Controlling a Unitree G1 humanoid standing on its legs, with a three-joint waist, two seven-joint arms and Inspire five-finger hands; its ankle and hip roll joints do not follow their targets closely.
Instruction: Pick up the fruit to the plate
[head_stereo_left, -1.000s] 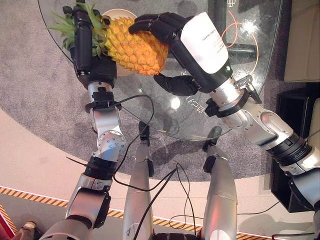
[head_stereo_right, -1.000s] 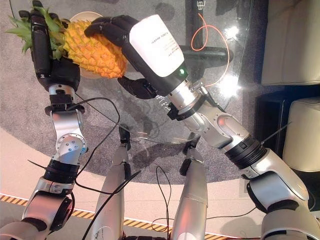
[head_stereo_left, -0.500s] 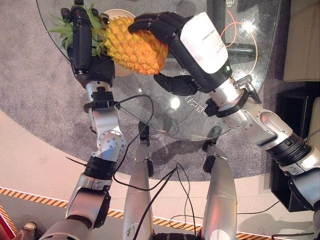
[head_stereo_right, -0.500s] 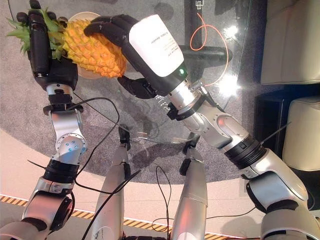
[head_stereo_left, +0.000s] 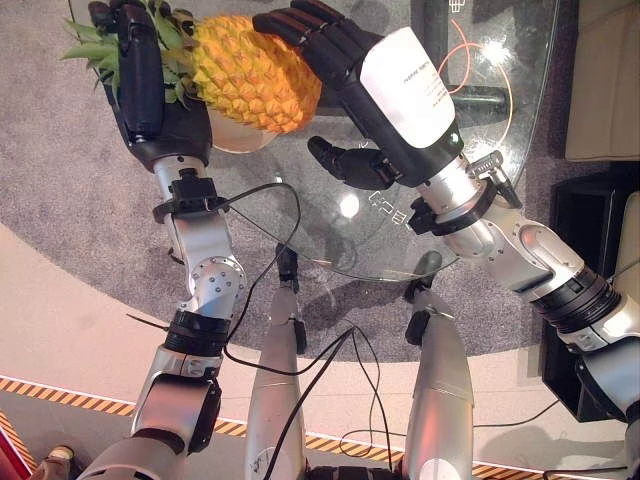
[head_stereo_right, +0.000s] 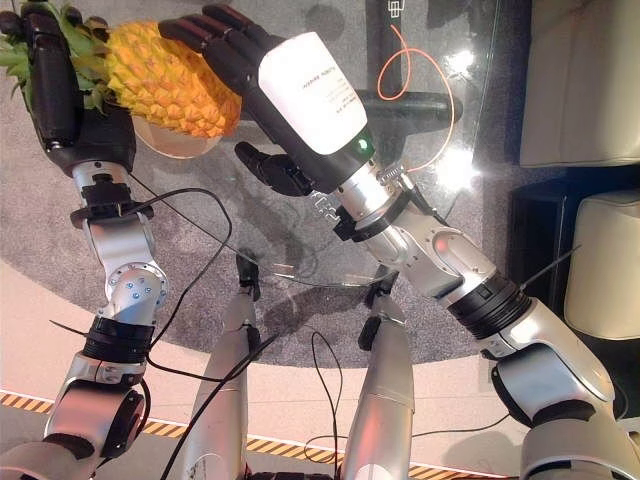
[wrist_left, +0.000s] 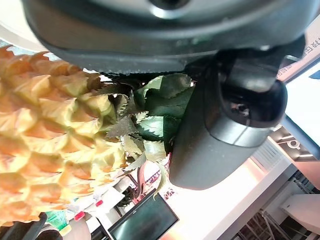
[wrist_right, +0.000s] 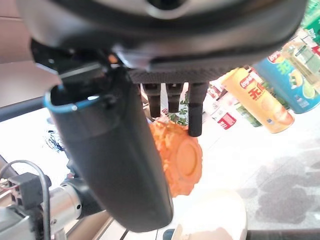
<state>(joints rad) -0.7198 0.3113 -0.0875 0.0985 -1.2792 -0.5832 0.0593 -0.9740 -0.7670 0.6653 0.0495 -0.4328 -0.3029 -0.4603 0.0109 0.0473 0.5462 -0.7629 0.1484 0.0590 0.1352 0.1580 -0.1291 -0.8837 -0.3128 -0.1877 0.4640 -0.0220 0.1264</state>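
Observation:
A yellow pineapple (head_stereo_left: 245, 75) with a green crown hangs on its side between both hands, high above a cream plate (head_stereo_left: 235, 135) on the round glass table (head_stereo_left: 330, 240). My left hand (head_stereo_left: 140, 75) is curled round the leafy crown (wrist_left: 150, 115). My right hand (head_stereo_left: 330, 45) lies with straight fingers over the fruit's butt end (wrist_right: 177, 155), and its thumb (head_stereo_left: 345, 160) stands apart below, off the fruit. The plate's middle is hidden under the fruit.
An orange cable loop (head_stereo_left: 485, 60) lies under the glass at the back right, near the table's dark base (head_stereo_left: 470, 100). A beige sofa (head_stereo_left: 605, 80) and a black cabinet (head_stereo_left: 590, 240) stand at the right. Snack cans (wrist_right: 255, 100) appear in the right wrist view.
Both hands and the pineapple have hardly moved. The right hand's fingers have straightened from their curl over the fruit's end.

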